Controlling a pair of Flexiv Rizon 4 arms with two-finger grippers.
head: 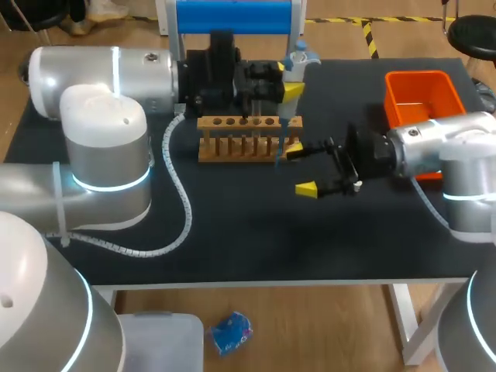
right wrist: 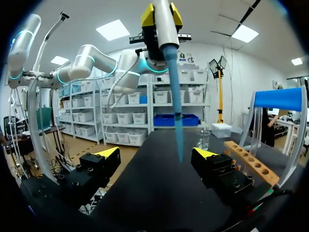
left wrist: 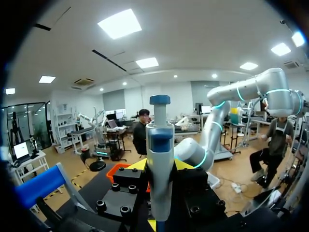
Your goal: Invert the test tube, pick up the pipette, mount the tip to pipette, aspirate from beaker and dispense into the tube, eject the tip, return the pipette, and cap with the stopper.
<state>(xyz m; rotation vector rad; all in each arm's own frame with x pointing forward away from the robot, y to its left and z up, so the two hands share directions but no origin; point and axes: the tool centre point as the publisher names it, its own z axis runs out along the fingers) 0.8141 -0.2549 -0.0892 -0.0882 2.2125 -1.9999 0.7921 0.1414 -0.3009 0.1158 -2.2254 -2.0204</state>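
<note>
The table is reached over by both arms. An orange bin is seen upper right, a rack upper centre. The pipette is clamped upright in the left gripper above the rack's right end. The right gripper is spread wide, empty, right of the rack.

the left arm, coming in from 9 o'clock in the head view, is made of fat rounded shells in silver-grey and white, with a thin glowing pale-blue ring at a joint. a white spiral-wrapped cable trails from its wrist toward 7 o'clock. the right arm, from 3 o'clock, has the same shells and ring. the left hand and right hand are black and blocky with yellow wedge tips. round black socket screws stud the blocks.
</note>
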